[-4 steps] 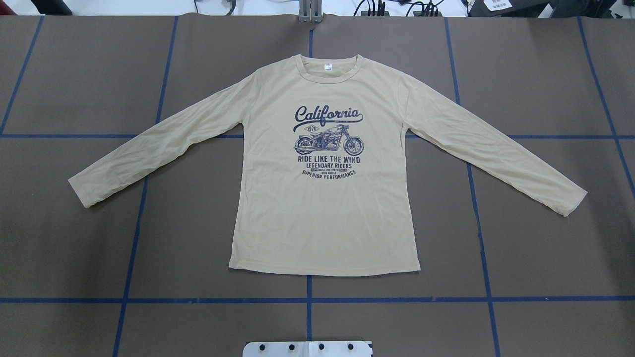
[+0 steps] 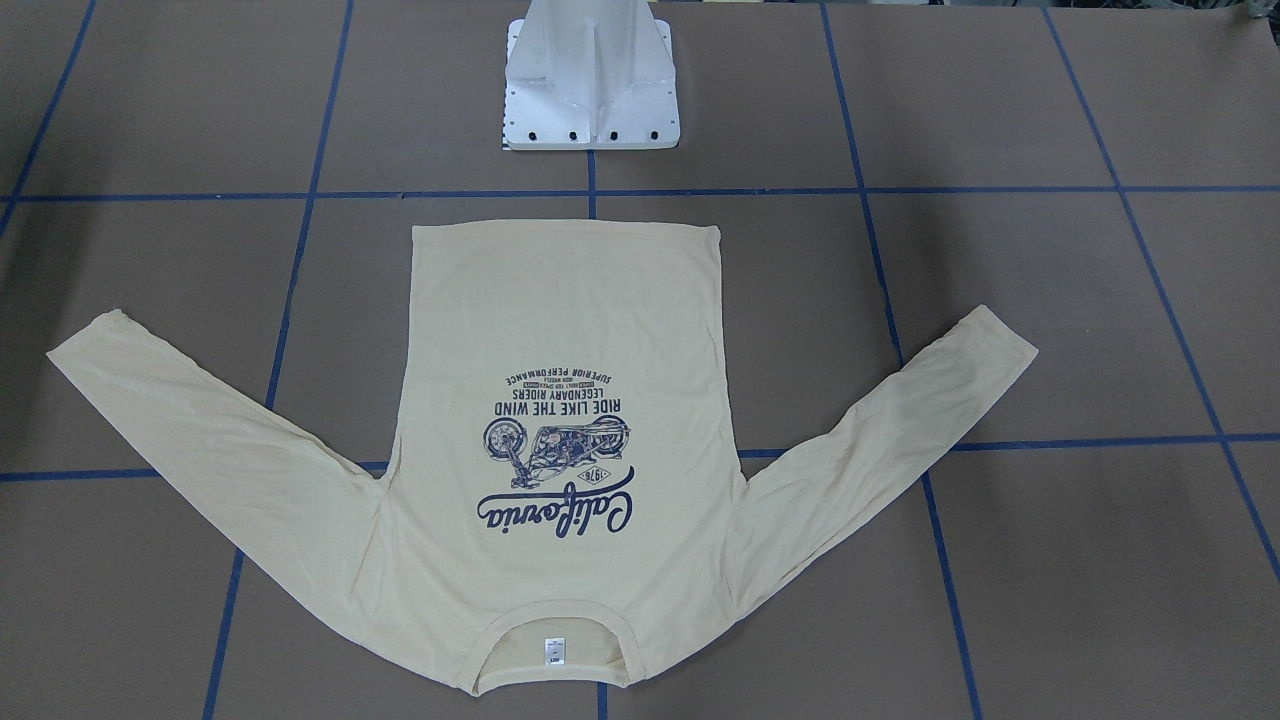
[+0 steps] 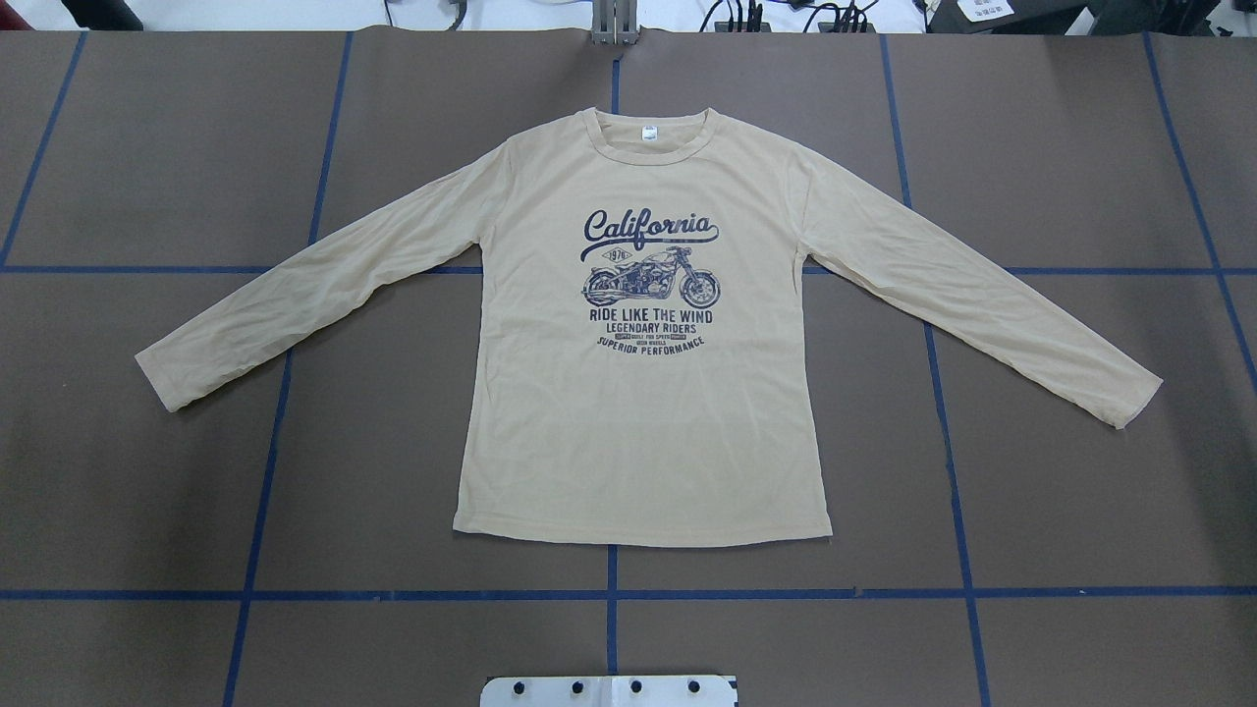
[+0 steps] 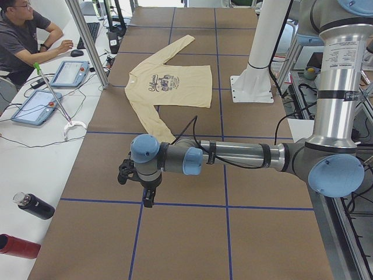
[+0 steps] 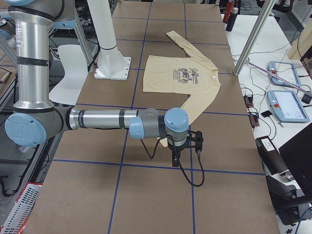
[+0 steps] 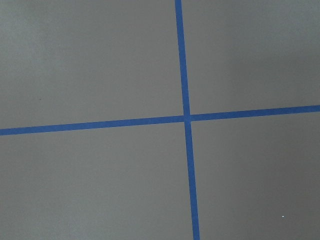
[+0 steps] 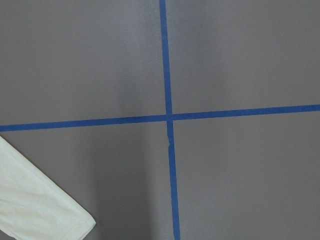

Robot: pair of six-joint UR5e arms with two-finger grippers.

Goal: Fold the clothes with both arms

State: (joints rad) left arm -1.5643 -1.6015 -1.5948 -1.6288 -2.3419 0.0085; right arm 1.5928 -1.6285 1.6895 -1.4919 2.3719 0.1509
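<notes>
One shirt (image 2: 560, 330) lies flat and print-up on the counter (image 2: 1050, 300) in the front-facing view. Its hem is toward the pedestal (image 2: 590, 100), its collar (image 2: 555, 615) is away from it, and both sleeves are spread wide. No arm shows here.

In the overhead view nothing differs from the picture a moment earlier. The shirt has the same outline and sits on the same tape lines, and no arm has come over it. I judge that folding has not begun and the first grasp is yet to be made.

In the left view the left arm (image 4: 239, 154) reaches low across the counter. The left tool (image 4: 148, 199) points down over bare counter, just past the end of the near sleeve and clear of the cloth. I cannot tell from here whether it is spread or pressed together. A person (image 4: 23, 35) sits at a side desk.

In the right view the right arm (image 5: 97, 118) mirrors this. The right tool (image 5: 175, 158) hangs near the other sleeve's end, and its state cannot be told either.

The left wrist view shows only bare counter and a tape cross (image 6: 186, 118), with no cloth.

In the right wrist view a cuff (image 7: 40, 205) fills the lower-left corner, so that tool looks close to a sleeve grasp.
</notes>
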